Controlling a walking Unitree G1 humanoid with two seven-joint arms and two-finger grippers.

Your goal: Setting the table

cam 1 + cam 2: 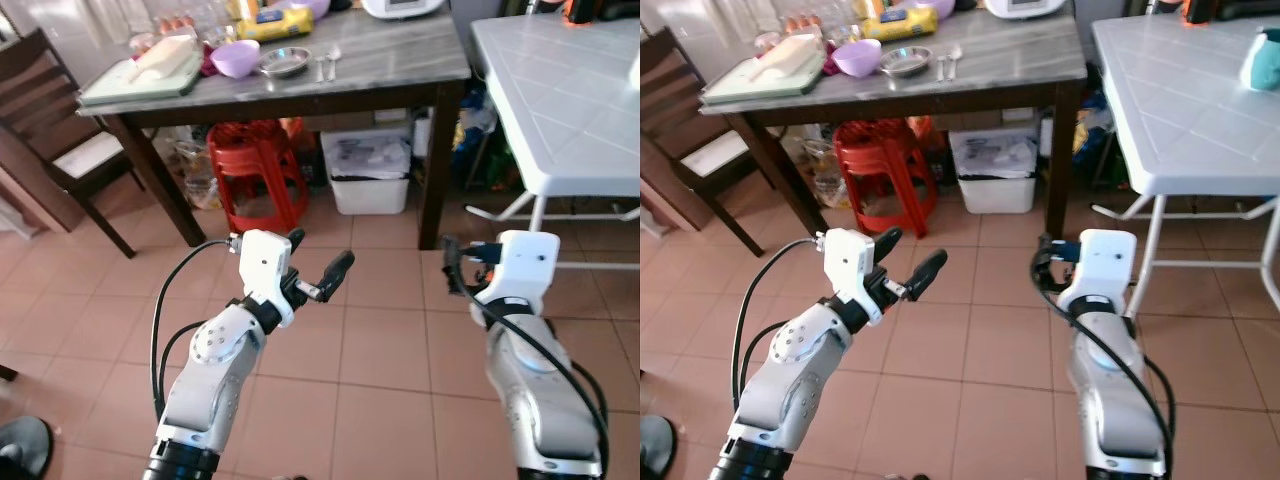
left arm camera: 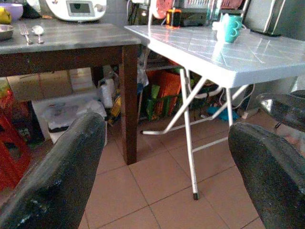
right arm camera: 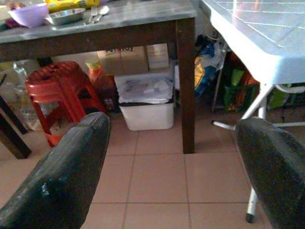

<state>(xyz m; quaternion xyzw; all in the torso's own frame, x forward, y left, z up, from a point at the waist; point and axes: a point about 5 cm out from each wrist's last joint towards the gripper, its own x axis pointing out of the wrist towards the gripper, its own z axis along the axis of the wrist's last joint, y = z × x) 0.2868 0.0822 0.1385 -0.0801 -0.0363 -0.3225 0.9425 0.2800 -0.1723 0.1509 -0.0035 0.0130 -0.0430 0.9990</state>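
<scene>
- Dark grey-topped table ahead, white folding table right; tight gap risks a bump.
- Left gripper and right gripper spread, empty.
- Purple bowl, steel dish, fork and spoon clustered near the edge; a hasty reach knocks them.

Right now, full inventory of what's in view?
dark table: 1, grey top, ahead left
white table: 1, folding, ahead right
purple bowls: 2, on dark table
metal dish: 1, silver, beside purple bowl
fork and spoon: 1 each, silver, next to metal dish
tray: 1, pale green, dark table's left end
red stools: stacked, under dark table
white bin: 1, under dark table
wooden chair: 1, dark, far left
teal cup: 1, on white table
left gripper: open, empty, over floor
right gripper: open, empty, over floor
</scene>
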